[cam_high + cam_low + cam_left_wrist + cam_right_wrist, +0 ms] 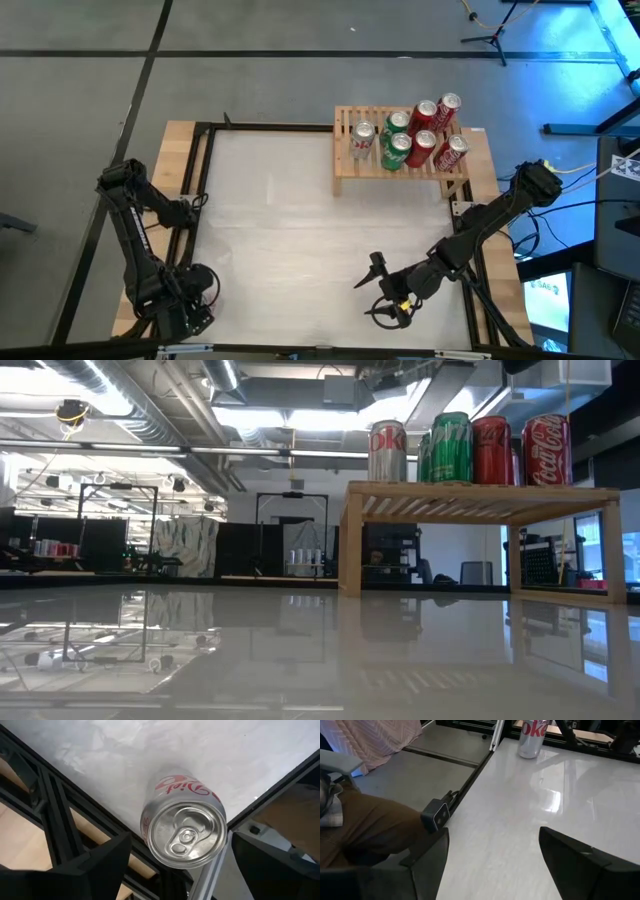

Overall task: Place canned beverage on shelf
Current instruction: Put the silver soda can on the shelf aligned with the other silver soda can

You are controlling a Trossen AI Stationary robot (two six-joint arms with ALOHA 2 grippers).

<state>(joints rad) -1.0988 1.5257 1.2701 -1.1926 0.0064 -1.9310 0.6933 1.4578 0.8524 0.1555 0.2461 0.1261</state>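
While the left gripper (175, 865) hovered over a silver can (183, 835) at the table's (280, 220) lower left, fingers spread and unclenched around it (not touching), the right gripper (385, 295) waited open, lower right. Seven cans stood on the shelf (345, 160), upper right.

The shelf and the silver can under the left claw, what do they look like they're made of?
The shelf looks like light unpainted wood: pale grain, a slatted top, square legs, matte finish. The silver can seems to be thin aluminium, with a shiny brushed lid, a pull tab and red printed lettering on its side. It stands between the open fingers of the left claw.
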